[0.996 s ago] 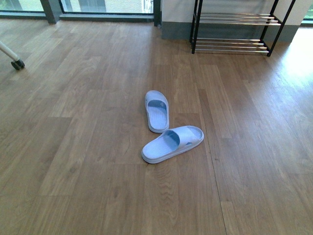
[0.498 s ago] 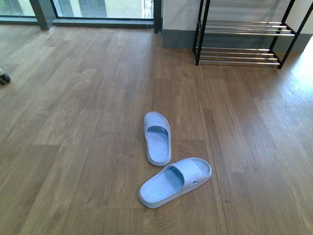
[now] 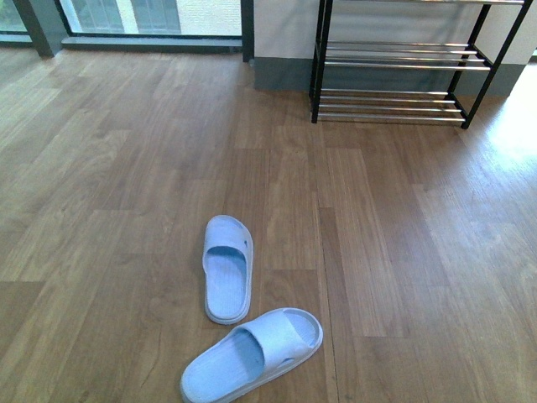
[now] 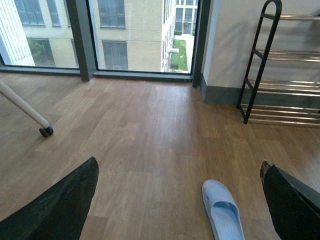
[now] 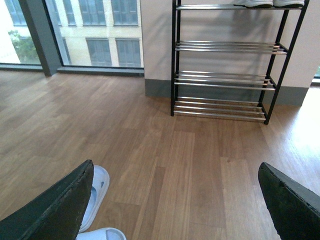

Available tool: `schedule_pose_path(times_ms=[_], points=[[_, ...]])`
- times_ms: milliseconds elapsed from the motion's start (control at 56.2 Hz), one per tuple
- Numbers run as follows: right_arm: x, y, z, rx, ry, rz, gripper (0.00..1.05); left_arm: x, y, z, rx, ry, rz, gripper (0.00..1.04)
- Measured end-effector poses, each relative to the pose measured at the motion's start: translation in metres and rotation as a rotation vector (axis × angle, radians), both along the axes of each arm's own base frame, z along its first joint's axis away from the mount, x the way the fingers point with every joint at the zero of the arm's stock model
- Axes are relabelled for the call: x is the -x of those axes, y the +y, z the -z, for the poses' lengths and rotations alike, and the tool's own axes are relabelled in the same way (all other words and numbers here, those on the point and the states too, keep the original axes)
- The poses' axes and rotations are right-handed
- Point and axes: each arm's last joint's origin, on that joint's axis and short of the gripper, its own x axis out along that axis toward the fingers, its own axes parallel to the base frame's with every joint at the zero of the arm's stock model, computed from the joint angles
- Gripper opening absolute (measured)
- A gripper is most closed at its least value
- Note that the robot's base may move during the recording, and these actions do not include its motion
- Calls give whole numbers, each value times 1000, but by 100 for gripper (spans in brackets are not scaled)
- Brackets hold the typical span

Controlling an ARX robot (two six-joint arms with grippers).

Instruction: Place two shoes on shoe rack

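Two pale blue slides lie on the wood floor in the front view: one (image 3: 227, 269) points away from me, the other (image 3: 252, 354) lies angled just in front of it. The black-framed shoe rack (image 3: 394, 63) with chrome bars stands against the far wall. In the left wrist view my left gripper (image 4: 177, 200) is open above the floor, and one slide (image 4: 222, 211) lies between its black fingers (image 4: 60, 210). My right gripper (image 5: 175, 200) is open too; a slide (image 5: 96, 192) shows beside its finger (image 5: 55, 210), and the rack (image 5: 227, 75) stands ahead with white soles (image 5: 270, 3) on its top tier.
Large windows (image 3: 151, 15) with dark frames run along the far wall left of the rack. A white leg on a black caster wheel (image 4: 46, 131) stands on the floor in the left wrist view. Wood flooring stretches between the slides and the rack.
The front view has moved forward and turned: the slides have slid down and left in the picture and look larger, and the rack looks nearer. The caster wheel has left the front view.
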Motion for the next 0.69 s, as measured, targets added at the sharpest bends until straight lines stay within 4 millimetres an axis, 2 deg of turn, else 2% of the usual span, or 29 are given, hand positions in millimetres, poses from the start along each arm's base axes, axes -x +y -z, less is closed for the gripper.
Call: schedule_pose_path(times_ms=[569,694], points=[[0,0,0,0,-1,0,95,0,0,0,4,10,-14,95],[0,0,0,0,-1,-1,95,-7,-3,3,118,416,-243,95]])
